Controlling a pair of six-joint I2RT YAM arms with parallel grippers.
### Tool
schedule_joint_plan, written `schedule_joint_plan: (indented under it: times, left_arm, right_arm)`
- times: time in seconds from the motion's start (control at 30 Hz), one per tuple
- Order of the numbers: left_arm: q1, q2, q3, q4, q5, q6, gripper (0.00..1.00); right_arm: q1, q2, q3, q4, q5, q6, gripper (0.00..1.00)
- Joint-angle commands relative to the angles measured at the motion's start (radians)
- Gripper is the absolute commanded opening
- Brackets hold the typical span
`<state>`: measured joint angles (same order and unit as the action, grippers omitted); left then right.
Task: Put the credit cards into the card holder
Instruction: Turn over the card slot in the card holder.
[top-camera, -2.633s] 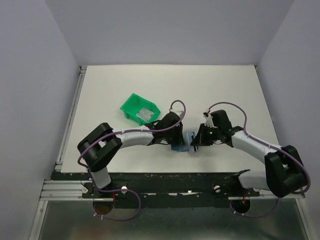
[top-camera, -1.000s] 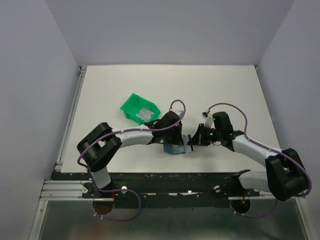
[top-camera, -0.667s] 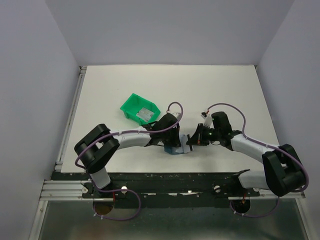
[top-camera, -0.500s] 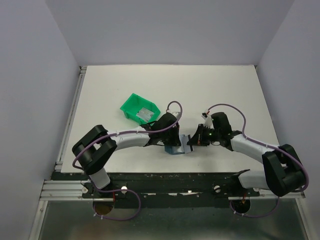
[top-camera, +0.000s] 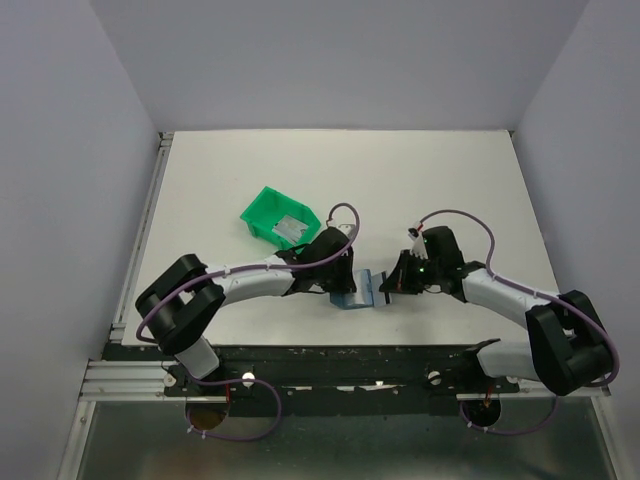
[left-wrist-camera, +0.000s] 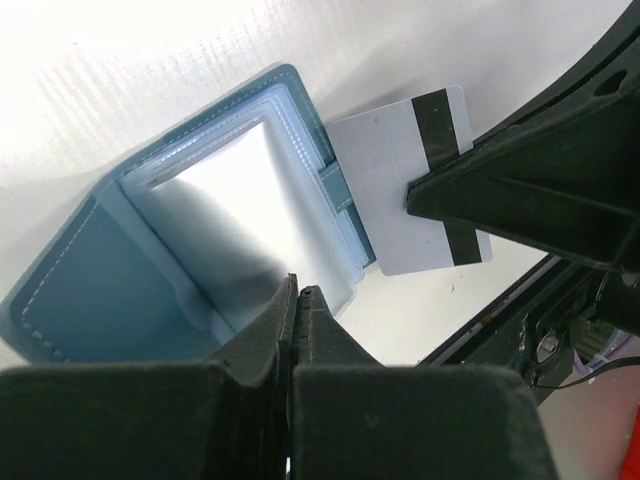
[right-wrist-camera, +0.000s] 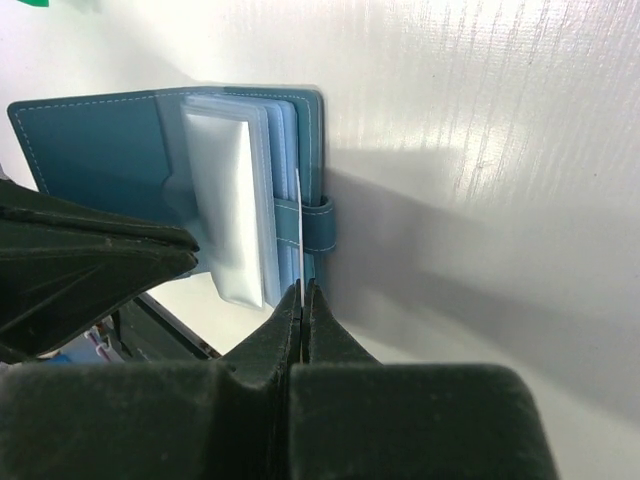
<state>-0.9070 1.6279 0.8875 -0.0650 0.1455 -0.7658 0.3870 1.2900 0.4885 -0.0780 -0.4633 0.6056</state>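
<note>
The card holder (top-camera: 350, 294) is a slate-blue wallet lying open between the two grippers, with clear sleeves (right-wrist-camera: 228, 215) showing inside. My left gripper (top-camera: 338, 282) is shut at the wallet's near edge (left-wrist-camera: 297, 292), pinching what looks like a clear sleeve (left-wrist-camera: 235, 190). My right gripper (top-camera: 391, 284) is shut on a silvery credit card (left-wrist-camera: 400, 190) with a dark stripe. In the right wrist view the card (right-wrist-camera: 299, 225) is edge-on and upright against the sleeves, next to the wallet's strap (right-wrist-camera: 321, 226). Another card (top-camera: 291, 229) lies in the green bin.
A green plastic bin (top-camera: 268, 209) stands left of and behind the wallet, close to my left forearm. The table's front edge with its black rail (top-camera: 380, 352) runs just below the wallet. The white table (top-camera: 420, 180) stretches back behind the arms.
My left arm's elbow has swung left and lower while its gripper stays at the wallet. The wallet has shifted slightly. My right gripper with the card has edged a little to the right.
</note>
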Motion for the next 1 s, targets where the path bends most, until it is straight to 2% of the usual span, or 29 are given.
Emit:
schedule_joint_plan:
  times: [0.0, 0.3, 0.97]
  left_arm:
    - [0.002, -0.051, -0.030, -0.036, -0.053, 0.013, 0.00]
    - [0.002, -0.071, -0.096, -0.022, -0.064, -0.009, 0.00]
    - [0.000, -0.105, -0.194, 0.013, -0.070, -0.049, 0.00]
  right_arm:
    - [0.006, 0.034, 0.004, 0.021, -0.040, -0.007, 0.00]
    - [0.006, 0.110, 0.019, 0.067, -0.143, -0.018, 0.01]
    - [0.006, 0.166, -0.013, 0.337, -0.339, 0.091, 0.00]
